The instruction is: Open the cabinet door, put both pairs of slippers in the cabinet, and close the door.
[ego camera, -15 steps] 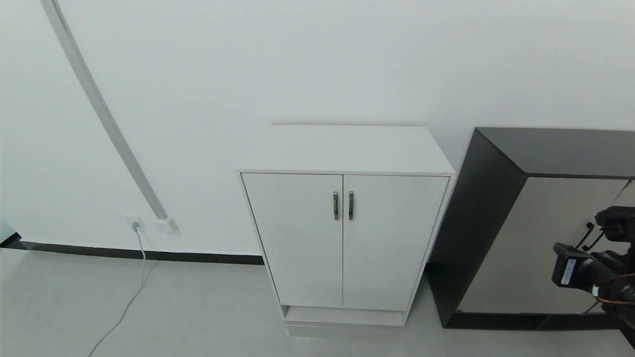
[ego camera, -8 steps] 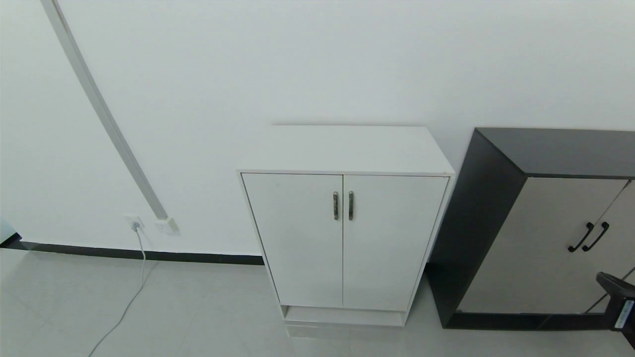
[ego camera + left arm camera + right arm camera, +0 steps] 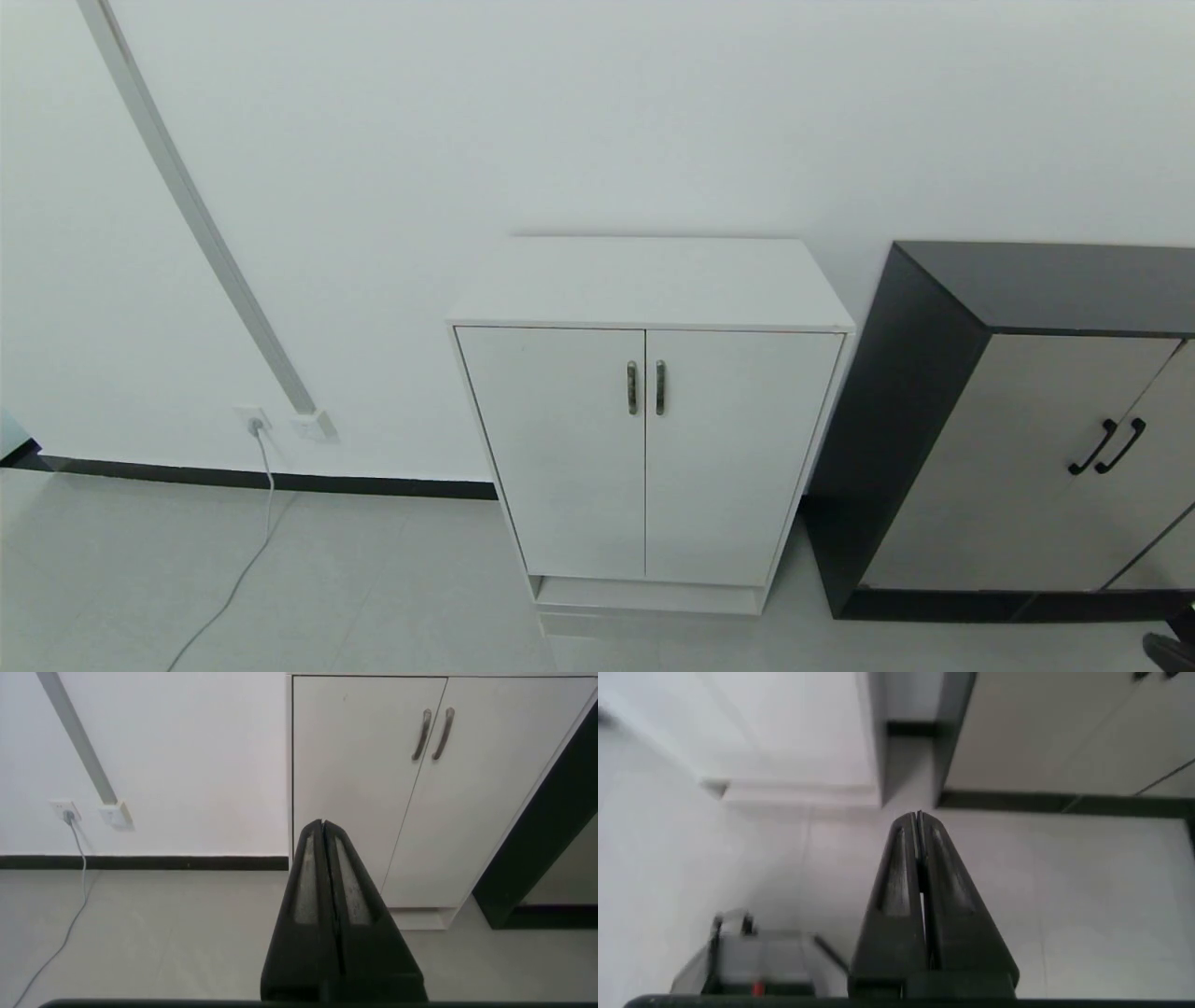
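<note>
Cabinet [image 3: 653, 280] with two doors [image 3: 560, 448] shut, two handles [image 3: 632, 387]; left claw [image 3: 323, 827] and right claw [image 3: 919, 819] pressed together.

Both grippers are fully closed here. The left gripper [image 3: 322, 833] has its two fingers pressed flat together, no gap, pointing straight out toward the far side and roughly level. The right gripper [image 3: 920, 821] is the same deal, fingers touching along their length, but tipped downward. A sliver of the right arm [image 3: 1173, 646] pokes in low at the near right.
</note>
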Motion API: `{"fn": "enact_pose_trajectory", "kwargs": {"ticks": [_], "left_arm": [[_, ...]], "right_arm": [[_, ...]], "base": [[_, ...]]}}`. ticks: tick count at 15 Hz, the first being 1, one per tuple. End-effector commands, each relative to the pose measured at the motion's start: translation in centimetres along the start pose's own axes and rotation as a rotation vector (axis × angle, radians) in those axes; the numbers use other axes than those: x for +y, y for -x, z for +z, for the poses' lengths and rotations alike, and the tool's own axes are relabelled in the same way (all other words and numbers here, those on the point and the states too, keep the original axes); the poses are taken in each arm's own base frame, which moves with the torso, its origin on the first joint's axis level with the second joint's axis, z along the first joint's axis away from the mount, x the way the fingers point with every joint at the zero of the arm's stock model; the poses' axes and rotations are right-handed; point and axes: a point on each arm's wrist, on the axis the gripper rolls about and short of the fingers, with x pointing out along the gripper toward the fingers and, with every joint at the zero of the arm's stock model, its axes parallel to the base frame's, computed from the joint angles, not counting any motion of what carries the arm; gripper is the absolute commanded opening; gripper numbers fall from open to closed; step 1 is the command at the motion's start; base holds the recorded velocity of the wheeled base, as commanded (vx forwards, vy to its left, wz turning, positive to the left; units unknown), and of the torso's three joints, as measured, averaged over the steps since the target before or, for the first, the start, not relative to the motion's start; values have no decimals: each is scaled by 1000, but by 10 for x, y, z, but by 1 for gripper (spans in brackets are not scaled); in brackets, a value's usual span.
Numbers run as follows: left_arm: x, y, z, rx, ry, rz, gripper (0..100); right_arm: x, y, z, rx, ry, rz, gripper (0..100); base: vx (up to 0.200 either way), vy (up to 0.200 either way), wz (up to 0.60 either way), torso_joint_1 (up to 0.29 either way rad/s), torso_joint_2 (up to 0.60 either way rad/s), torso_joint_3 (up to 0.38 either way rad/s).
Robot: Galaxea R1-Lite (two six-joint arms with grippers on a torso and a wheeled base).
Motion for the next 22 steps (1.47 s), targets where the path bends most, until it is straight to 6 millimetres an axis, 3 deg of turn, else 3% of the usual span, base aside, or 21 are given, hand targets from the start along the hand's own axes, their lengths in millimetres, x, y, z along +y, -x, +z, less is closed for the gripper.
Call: {"fn": "enact_pose_trajectory", "kwargs": {"ticks": [1,5,10,19,22], "left_arm": [[0,0,0,1,0,0,0],[0,0,0,1,0,0,0],[0,0,0,1,0,1,0],[0,0,0,1,2,1,0],[0,0,0,1,2,0,0]], "right_arm": [[1,18,-9,-56,12,41,0],[2,27,-28,41,9,78,0],[2,34,-38,43,15,99,0],[1,63,-52,-320,17,150,0],[1,63,-55,-297,22,133,0]], "base": [[0,0,0,0,0,0],[0,0,0,0,0,0],[0,0,0,0,0,0],[0,0,0,0,0,0],[0,0,0,0,0,0]]}}
